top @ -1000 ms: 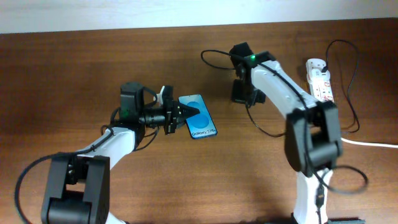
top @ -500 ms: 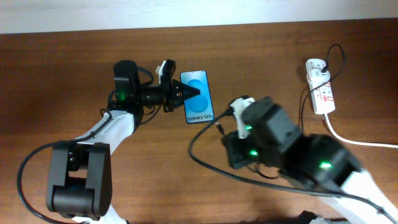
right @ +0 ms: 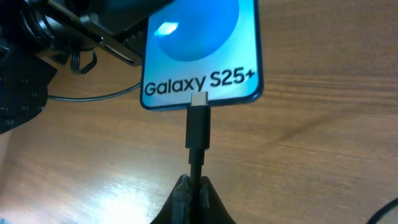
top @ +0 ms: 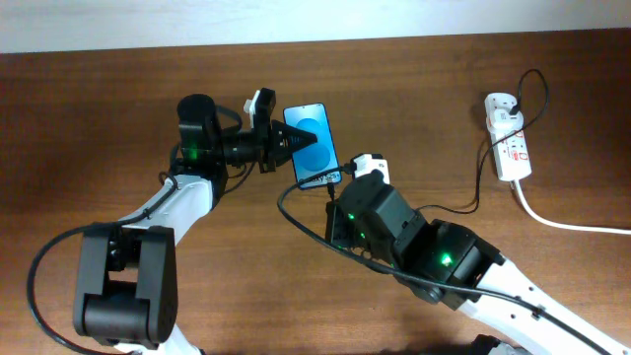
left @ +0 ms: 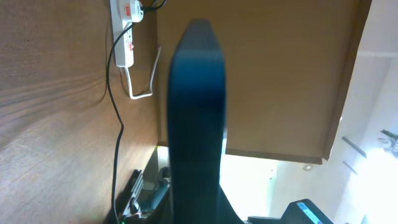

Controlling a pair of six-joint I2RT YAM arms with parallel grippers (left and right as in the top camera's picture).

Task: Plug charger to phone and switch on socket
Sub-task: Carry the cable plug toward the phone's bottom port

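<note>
Overhead and wrist views of a brown wooden worktop [top: 99,118]. Left of centre, toward the far edge, the left gripper [top: 304,146] points right, its fingers closed narrowly on the left long edge of the phone [top: 314,120]. The phone's blue screen faces up and its black lettering lies at the near short edge. In the left wrist view the phone appears edge-on as a dark, blurred bar.

At centre, the right gripper [right: 191,186] pinches the cable of the charger [right: 198,127] just behind the black plug. The plug's metal tip is in front of the screen at the middle of the phone's near short edge. It is not inserted.

Near the far right corner lies the socket [top: 511,143], parallel to the right edge. An adapter [top: 502,105] sits at its far end, and a white cord [top: 567,223] runs to the right edge.
</note>
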